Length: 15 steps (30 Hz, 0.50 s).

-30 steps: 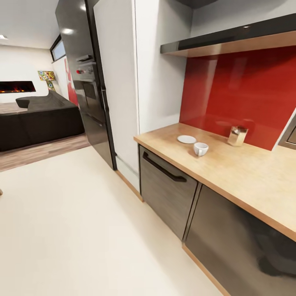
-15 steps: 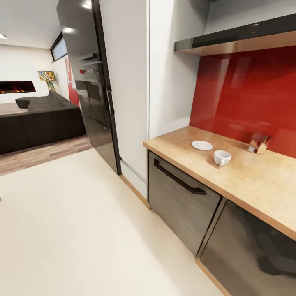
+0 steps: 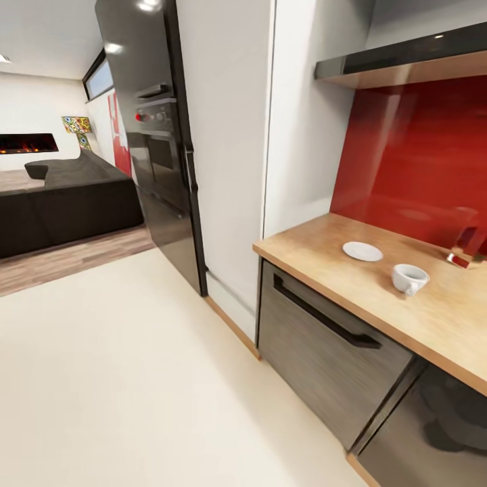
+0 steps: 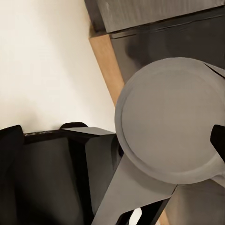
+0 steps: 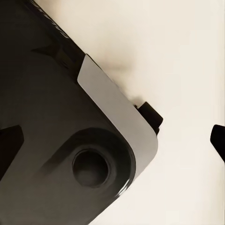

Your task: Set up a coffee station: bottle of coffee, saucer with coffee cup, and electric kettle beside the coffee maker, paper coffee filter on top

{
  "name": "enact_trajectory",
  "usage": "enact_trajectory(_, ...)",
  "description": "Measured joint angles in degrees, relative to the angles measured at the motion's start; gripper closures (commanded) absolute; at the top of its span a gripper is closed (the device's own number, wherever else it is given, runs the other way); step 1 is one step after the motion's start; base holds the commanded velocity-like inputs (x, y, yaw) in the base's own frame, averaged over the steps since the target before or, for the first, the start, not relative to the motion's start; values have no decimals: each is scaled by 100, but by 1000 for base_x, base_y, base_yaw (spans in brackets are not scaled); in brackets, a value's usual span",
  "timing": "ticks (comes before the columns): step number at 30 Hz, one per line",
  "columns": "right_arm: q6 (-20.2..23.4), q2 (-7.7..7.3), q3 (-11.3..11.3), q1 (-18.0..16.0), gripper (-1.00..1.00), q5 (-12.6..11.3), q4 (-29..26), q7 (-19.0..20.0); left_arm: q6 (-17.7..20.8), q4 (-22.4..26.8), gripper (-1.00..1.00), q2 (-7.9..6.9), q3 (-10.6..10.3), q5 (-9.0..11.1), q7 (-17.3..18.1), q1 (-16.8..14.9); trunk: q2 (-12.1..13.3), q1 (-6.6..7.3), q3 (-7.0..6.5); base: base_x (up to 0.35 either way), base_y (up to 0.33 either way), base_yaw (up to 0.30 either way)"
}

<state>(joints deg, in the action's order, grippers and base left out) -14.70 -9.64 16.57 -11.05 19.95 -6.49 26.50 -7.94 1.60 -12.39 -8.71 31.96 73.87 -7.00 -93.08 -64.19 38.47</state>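
The kitchen is brightly and evenly lit. Ceiling lights glare as white spots on the glossy black oven tower (image 3: pixel 152 135), and the red backsplash (image 3: pixel 419 162) carries soft reflections. The render is slightly soft, with verticals leaning toward the edges. The coffee cup (image 3: pixel 409 278) casts a faint shadow on the countertop (image 3: pixel 325 250). Both wrist views look blurred at close range.

Matt wood-grain countertop (image 3: pixel 325 253) (glossy red backsplash (image 3: pixel 412 155) behind), glazed white saucer (image 3: pixel 362 251).
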Motion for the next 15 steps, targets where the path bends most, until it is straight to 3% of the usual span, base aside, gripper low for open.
enact_trajectory(9,0,0,-2,0,-100,7,-1,0,0,0,-100,0,-3,-1,-4,-1,0,-2,0,208,177,-31)
enact_trajectory(15,0,-1,-7,2,-100,11,-2,8,0,-2,-100,1,0,-2,-2,-2,0,-3,0,32,27,-221)
